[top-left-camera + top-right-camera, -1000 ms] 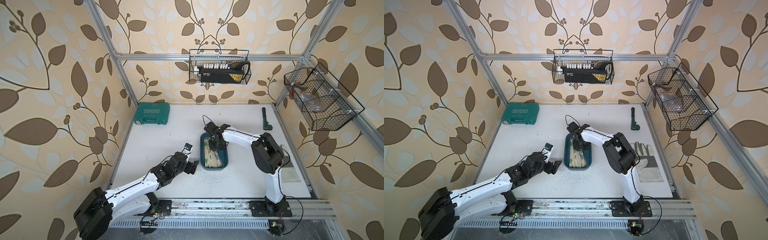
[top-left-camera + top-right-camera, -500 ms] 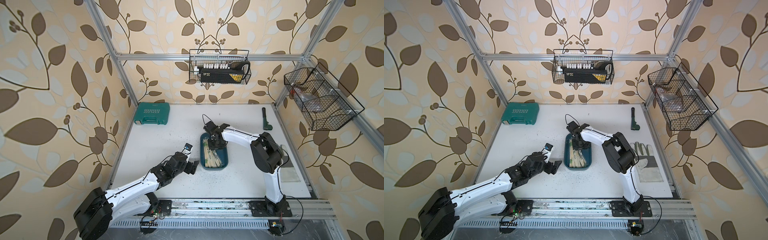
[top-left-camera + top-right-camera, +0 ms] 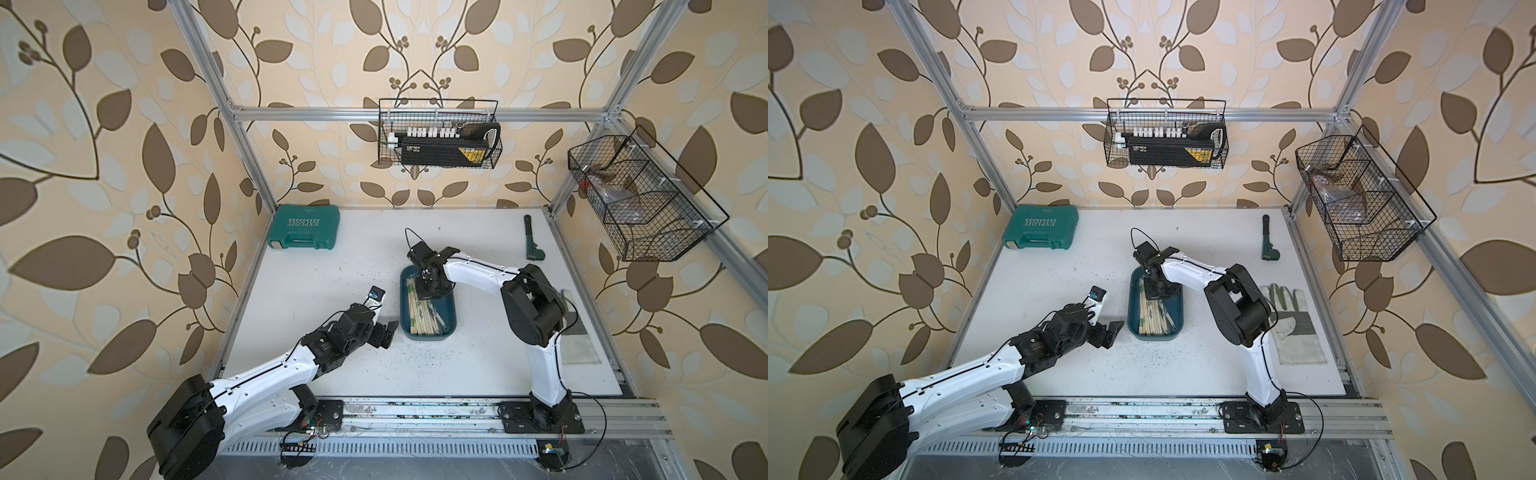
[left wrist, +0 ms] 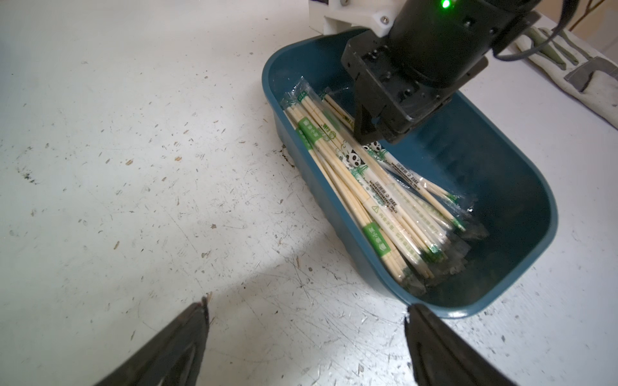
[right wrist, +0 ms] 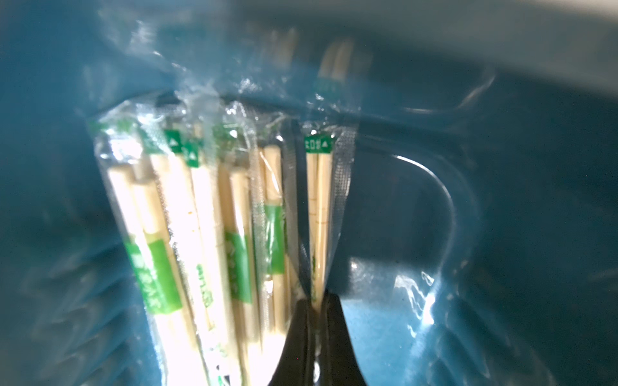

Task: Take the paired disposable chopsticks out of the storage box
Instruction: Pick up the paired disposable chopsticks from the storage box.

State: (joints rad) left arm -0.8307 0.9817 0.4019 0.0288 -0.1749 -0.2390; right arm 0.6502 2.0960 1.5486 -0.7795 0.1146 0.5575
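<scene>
The storage box [image 3: 450,308], a dark teal tray, sits mid-table in both top views [image 3: 1177,318]. The paired disposable chopsticks [image 3: 422,313] lie piled along its left side, pale sticks in clear sleeves with green marks [image 4: 378,187]. My right gripper [image 5: 316,302] reaches down into the far half of the box [image 5: 501,234] and is shut on one sleeved pair [image 5: 319,207] at the pile's edge. My left gripper [image 4: 306,304] hangs open over bare table just outside the box's near-left corner [image 3: 384,336], with nothing between its fingers.
A green EXPLOIT tool case [image 3: 303,227] sits at the back left. A green-handled tool [image 3: 532,243] lies at the back right and a work glove [image 3: 1291,320] at the right edge. Wire baskets [image 3: 438,139] [image 3: 640,199] hang on the walls.
The right gripper's jaws have closed onto a sleeved pair inside the box. The left arm has stayed where it was, still open.
</scene>
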